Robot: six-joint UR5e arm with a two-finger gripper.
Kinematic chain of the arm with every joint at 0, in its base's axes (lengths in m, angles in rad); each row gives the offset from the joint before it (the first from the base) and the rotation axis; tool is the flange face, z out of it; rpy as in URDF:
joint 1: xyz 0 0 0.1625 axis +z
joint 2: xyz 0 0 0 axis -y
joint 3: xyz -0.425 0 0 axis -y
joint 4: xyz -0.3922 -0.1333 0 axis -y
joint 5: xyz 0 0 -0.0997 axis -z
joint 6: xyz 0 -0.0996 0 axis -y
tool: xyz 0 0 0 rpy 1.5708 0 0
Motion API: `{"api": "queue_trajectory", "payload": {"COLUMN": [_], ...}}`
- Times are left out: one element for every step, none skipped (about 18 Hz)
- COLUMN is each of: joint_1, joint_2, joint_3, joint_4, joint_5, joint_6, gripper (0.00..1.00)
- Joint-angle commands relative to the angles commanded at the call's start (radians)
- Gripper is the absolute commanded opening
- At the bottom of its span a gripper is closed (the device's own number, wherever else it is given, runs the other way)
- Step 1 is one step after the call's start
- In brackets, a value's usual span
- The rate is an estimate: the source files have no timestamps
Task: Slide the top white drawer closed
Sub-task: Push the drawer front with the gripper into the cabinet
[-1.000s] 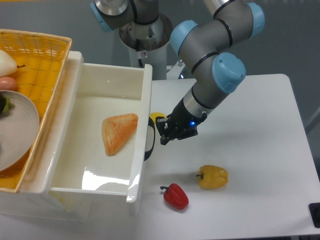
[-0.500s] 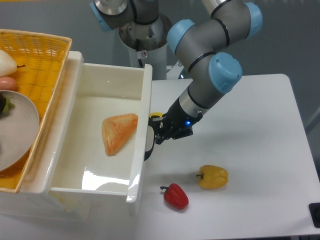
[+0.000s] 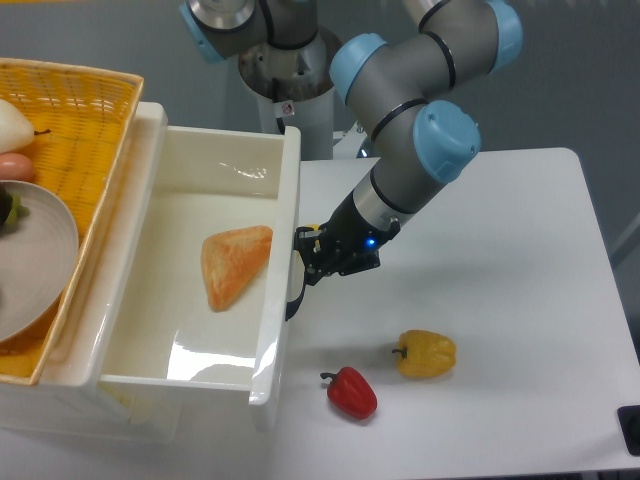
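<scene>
The top white drawer (image 3: pixel 275 260) stands pulled out, a deep glossy white box, its front wall facing right with a black curved handle (image 3: pixel 293 290). Inside lies an orange-brown triangular pastry (image 3: pixel 233 264). My gripper (image 3: pixel 308 262) is right against the drawer front, just above the handle, touching or nearly touching it. Its fingers look close together with nothing held. A small yellow object behind the gripper is mostly hidden.
A yellow wicker basket (image 3: pixel 80 110) with a grey plate (image 3: pixel 30 260) sits on top of the cabinet at left. A red pepper (image 3: pixel 351 392) and a yellow pepper (image 3: pixel 427 353) lie on the white table (image 3: pixel 500 250) below the gripper. The robot base (image 3: pixel 285 80) stands behind.
My gripper has moved left to the drawer front. The drawer and the pastry in it have shifted a little to the left.
</scene>
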Motion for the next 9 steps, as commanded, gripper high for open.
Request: {"api": "queue_trajectory", "payload": {"joint_1": [-0.002, -0.003, -0.011, -0.017, -0.018, -0.021, -0.025, -0.032, -0.037], "joint_2": [0.0, 0.002, 0.002, 0.002, 0.002, 0.002, 0.008, 0.011, 0.012], "joint_3": [0.0, 0.0, 0.0, 0.0, 0.0, 0.0, 0.0, 0.0, 0.0], "joint_4": [0.0, 0.0, 0.0, 0.0, 0.0, 0.0, 0.0, 0.0, 0.0], "joint_5": [0.0, 0.0, 0.0, 0.0, 0.0, 0.0, 0.0, 0.0, 0.0], "joint_6": [0.0, -0.002, -0.002, -0.002, -0.002, -0.002, -0.002, -0.003, -0.003], "gripper": [0.06, 0.06, 0.06, 0.06, 0.06, 0.06, 0.07, 0.07, 0.07]}}
